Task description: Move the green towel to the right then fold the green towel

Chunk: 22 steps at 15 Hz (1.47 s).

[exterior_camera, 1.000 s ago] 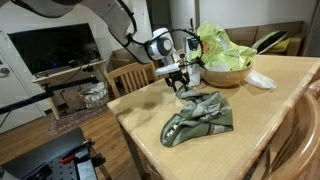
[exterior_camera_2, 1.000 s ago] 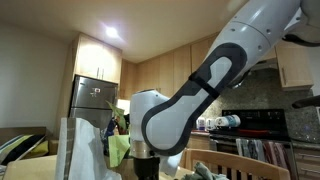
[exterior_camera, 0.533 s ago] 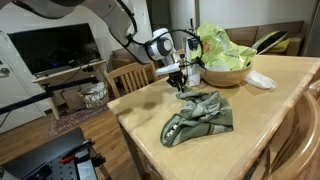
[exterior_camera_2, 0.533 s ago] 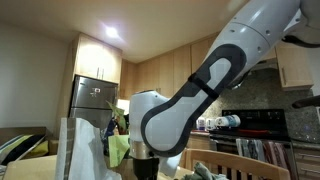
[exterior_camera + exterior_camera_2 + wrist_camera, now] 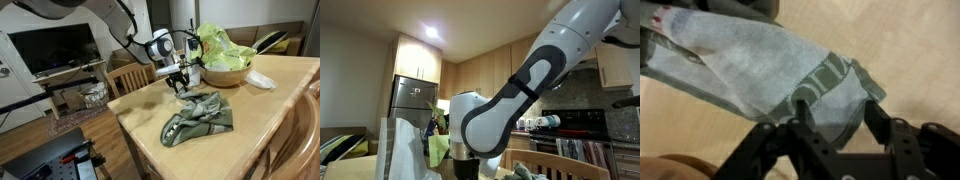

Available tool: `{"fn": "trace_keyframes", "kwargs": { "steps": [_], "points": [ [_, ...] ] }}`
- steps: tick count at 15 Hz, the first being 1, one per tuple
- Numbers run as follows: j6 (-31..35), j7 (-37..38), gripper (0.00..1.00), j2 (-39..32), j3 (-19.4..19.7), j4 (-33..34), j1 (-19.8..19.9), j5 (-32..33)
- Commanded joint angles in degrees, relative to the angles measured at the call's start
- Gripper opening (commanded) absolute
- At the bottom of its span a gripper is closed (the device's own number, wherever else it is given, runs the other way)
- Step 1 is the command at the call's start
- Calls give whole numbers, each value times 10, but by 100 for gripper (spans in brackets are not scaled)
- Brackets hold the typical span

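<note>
Item under inspection: the green towel (image 5: 198,117) is lying crumpled on the wooden table (image 5: 275,125), about mid-table and well inside its edges. Its pale panel and darker borders are bunching into loose folds. In the wrist view, one bordered corner of the cloth is reaching down beneath the tool.

The gripper (image 5: 180,87) is hanging over the towel's far edge, on the side toward the wooden bowl (image 5: 228,75). Its jaws are standing apart, released, and the fingers (image 5: 805,130) are flanking that corner. Whether they are touching the cloth cannot be told.

The bowl is holding bright green material. A wooden chair (image 5: 128,78) is standing at the table's edge.
</note>
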State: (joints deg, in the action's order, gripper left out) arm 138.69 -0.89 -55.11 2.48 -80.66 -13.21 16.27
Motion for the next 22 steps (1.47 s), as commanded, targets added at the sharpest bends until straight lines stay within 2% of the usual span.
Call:
{"fn": "trace_keyframes", "kwargs": {
  "steps": [1,2,19,20,22],
  "points": [
    [-12,6,95,0,5,11,-4,6],
    [-12,4,100,0,4,11,-3,5],
    [-43,-2,100,-24,2,45,3,1],
    [-43,-3,75,-25,2,46,3,1],
    [-42,-2,66,-26,3,47,2,2]
  ]
}}
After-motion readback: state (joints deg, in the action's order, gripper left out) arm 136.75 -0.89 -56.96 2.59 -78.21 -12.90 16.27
